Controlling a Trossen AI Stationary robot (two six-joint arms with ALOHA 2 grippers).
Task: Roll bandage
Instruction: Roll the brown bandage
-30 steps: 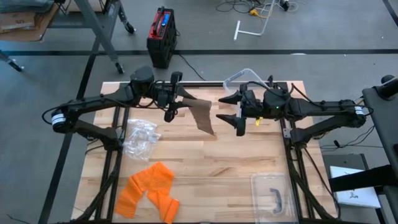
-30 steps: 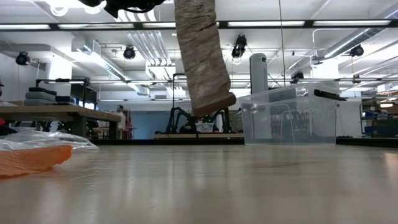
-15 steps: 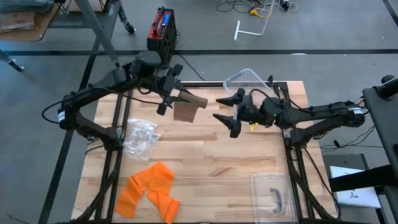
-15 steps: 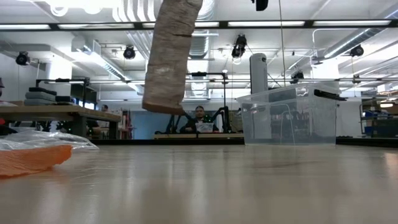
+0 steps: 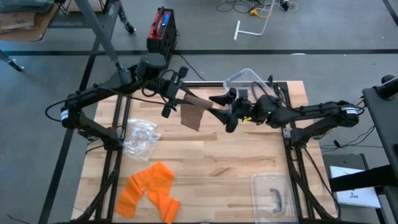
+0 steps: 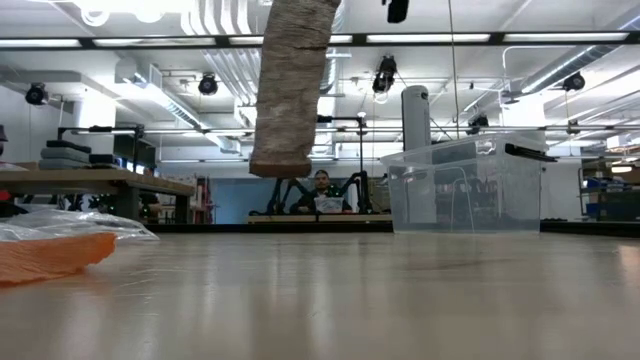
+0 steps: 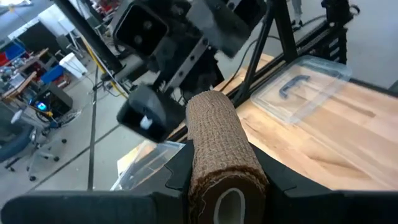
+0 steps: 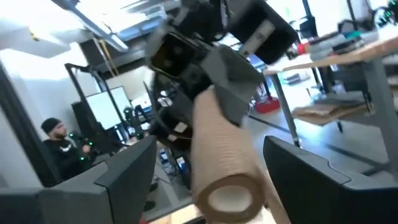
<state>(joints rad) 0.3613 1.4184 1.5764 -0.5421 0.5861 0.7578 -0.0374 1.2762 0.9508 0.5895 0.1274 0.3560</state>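
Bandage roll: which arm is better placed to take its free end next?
Right, probably. The right gripper has its fingers open either side of the bandage roll, while the left gripper is shut on it.

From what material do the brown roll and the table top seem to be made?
The bandage roll looks like woven elastic fabric, matte tan: a fine crinkled weave shows on its surface, with a hollow core at its end. The table top looks like light wood, glued from planks: grain and long seams show, with a slight sheen.

We're not seeing any readable text, labels, brands or numbers anywhere; nothing on the objects is resolving legibly.
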